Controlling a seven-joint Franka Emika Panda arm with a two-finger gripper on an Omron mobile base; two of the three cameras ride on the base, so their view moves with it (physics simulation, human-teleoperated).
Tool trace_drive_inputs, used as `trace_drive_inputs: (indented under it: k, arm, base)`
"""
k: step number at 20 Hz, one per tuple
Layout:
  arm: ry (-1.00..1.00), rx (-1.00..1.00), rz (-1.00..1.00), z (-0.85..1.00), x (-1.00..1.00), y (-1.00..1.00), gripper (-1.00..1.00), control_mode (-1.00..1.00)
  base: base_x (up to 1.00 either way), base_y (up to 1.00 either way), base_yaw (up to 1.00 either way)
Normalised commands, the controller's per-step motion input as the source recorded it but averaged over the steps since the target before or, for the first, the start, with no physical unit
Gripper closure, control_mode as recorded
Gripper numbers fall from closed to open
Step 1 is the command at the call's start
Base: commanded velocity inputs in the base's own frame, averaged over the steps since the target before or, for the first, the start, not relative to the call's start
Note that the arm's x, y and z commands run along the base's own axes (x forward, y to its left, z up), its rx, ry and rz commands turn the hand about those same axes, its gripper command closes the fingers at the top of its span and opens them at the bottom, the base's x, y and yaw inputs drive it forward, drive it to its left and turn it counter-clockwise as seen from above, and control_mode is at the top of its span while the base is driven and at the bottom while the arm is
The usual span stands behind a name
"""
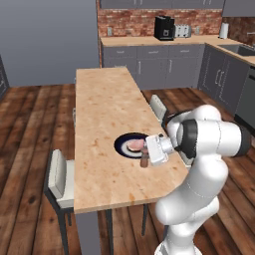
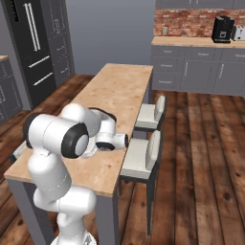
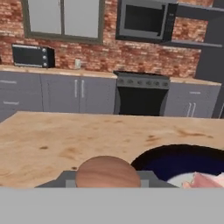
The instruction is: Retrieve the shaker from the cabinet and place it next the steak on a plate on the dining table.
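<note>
On the dining table beside the plate, the shaker stands upright, clamped in the fingers.

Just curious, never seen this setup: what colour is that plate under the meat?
Dark navy-black plate with a thin pale rim, clearest in the left base view.

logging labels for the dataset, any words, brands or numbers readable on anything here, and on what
None can be read.
shaker: plain brown wood, no label.
plate: plain dark, no mark.
coffee machine: no brand legible.
microwave: no legible text.
toaster oven: too blurred to tell.
</note>
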Motion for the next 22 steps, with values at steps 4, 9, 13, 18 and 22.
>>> trace_drive_inputs:
  k: [4, 9, 13, 18, 22]
  arm:
    - [-0.14, 0.00, 0.00, -0.33, 0.06, 0.00, 1.00, -1.00]
    - [-0.01, 0.00, 0.00, -0.38, 0.15, 0.00, -1.00, -1.00]
    - [0.02, 0.00, 0.00, -0.01, 0.00, 0.00, -1.00, -1.00]
    - [0.00, 0.02, 0.00, 0.00, -0.14, -0.10, -1.00, -1.00]
    - [0.00, 0.04, 0.00, 0.00, -0.36, -0.21, -1.00, -1.00]
  base:
    - [0.00, 0.00, 0.00]
    - [0.00, 0.00, 0.00]
    - [0.00, 0.00, 0.00]
    - [0.00, 0.00, 0.00]
    - [0.00, 0.00, 0.00]
